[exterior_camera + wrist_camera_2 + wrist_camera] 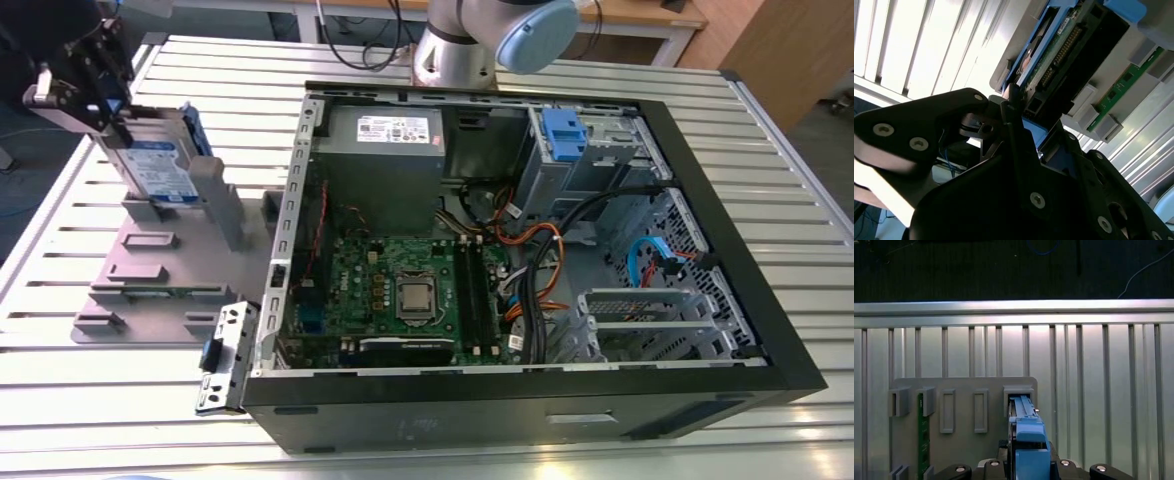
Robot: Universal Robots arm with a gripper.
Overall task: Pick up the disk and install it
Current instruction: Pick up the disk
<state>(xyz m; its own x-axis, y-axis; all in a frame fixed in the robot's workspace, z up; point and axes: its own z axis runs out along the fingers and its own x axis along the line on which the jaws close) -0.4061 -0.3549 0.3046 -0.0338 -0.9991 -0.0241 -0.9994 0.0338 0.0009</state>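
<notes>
Gripper (112, 118): closed on the top end of the disk (160, 165).
Disk: stands upright in a slot of the grey holder (134, 268), with blue rails on its sides.
Holder: lies on the metal table (80, 410), just beside the open computer case (534, 402).

Arm (451, 60): silver-grey cylindrical tube topped by a rounded light-blue joint cap (537, 32). Gripper (1010, 100): matte black, angular plates and linkages, fastened with silver socket-head screws (1037, 200); a pale grey side panel (876, 182) in the second wrist view.
</notes>
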